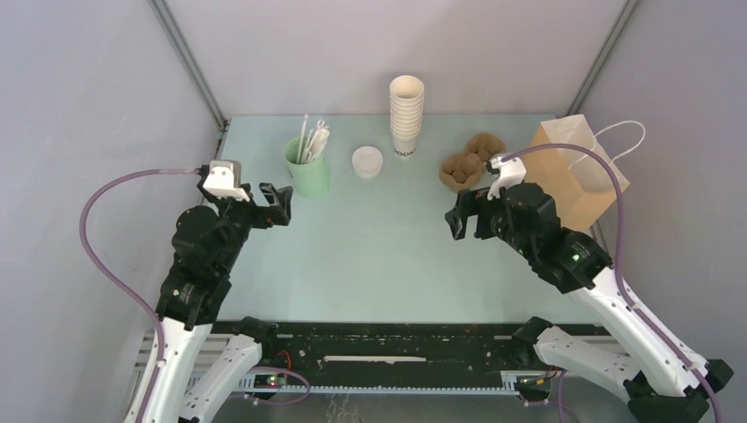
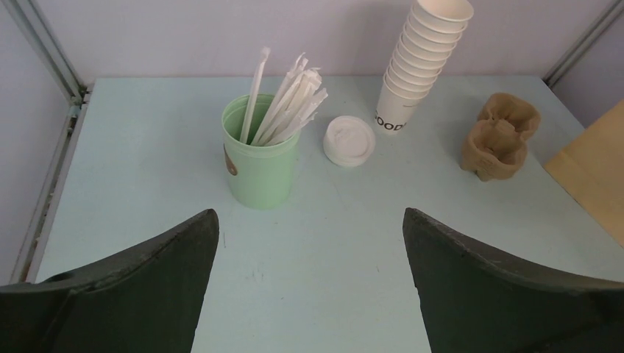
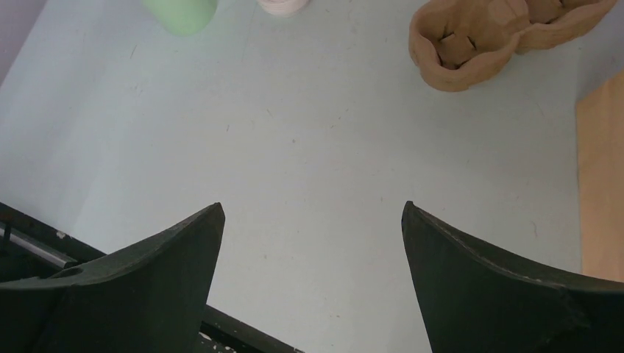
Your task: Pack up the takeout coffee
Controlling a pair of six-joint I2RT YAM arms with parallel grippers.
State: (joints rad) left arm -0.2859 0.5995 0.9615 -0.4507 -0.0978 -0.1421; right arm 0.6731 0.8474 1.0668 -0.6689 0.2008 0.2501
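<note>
Top: one short stack of white lids stands at the far middle of the bench [image 1: 379,264], between one mint straw cup [image 1: 307,167] and one cup stack [image 1: 406,115]. Also one pulp carrier [image 1: 471,161] and one paper bag [image 1: 577,172]. Left claw [image 1: 280,204] and right claw [image 1: 460,222] are both wide and empty.

Left wrist: the lid stack is ahead, clear of its neighbours. Best to go in level, grip the lid stack by its sides, squeeze lightly and keep it upright. The stack has roughly nine cups.

Right wrist: the lid stack is barely in view at the top edge.

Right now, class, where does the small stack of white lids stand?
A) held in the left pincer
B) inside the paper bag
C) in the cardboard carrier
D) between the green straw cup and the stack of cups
D: the top view shows the stack of lids standing between the green straw cup and the stack of cups.
</note>
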